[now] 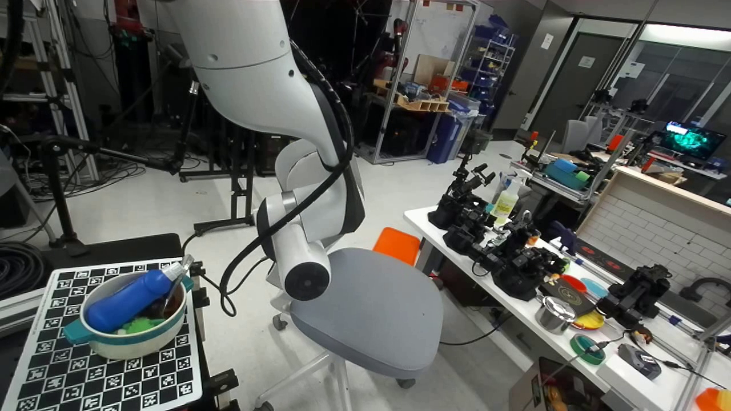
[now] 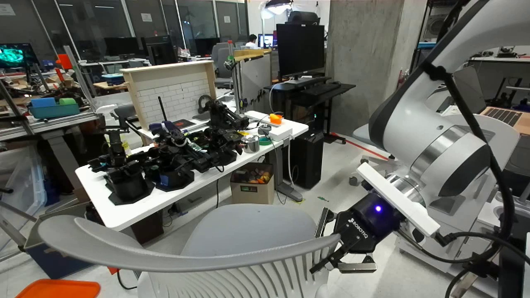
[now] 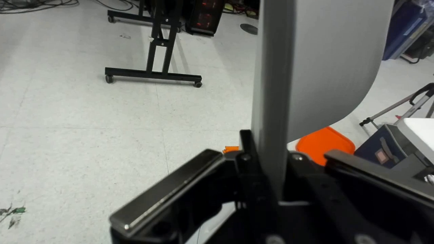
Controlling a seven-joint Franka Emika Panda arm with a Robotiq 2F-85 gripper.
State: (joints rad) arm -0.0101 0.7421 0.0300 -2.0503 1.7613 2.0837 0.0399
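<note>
Office chair (image 2: 207, 263), grey, rib-backed — stood on the floor (image 3: 84, 152) between checkered board (image 1: 114, 379) and white table (image 2: 124, 214). Its back rim (image 3: 276, 84) is clasped by the gripper (image 3: 271, 154), the fingers (image 3: 249, 144) set close on either side of it. For a sound hold, the rim should be seated squarely and any motion made slowly; the casters (image 1: 280, 322) could let the base roll or swivel. Near the seat (image 1: 371, 311): an orange flat piece (image 3: 323, 144) (height and use not discernible). On the table: black robot arms (image 2: 176, 178) — judged the obstacle most to be avoided on that side. Beyond: wheeled black stand (image 3: 152, 74). Along the robot's arm (image 2: 418, 107): a thick cable (image 2: 470, 116), best guarded against snagging. On the board: bowl (image 1: 137, 347), with blue bottle (image 1: 131, 299) tilted inside.
</note>
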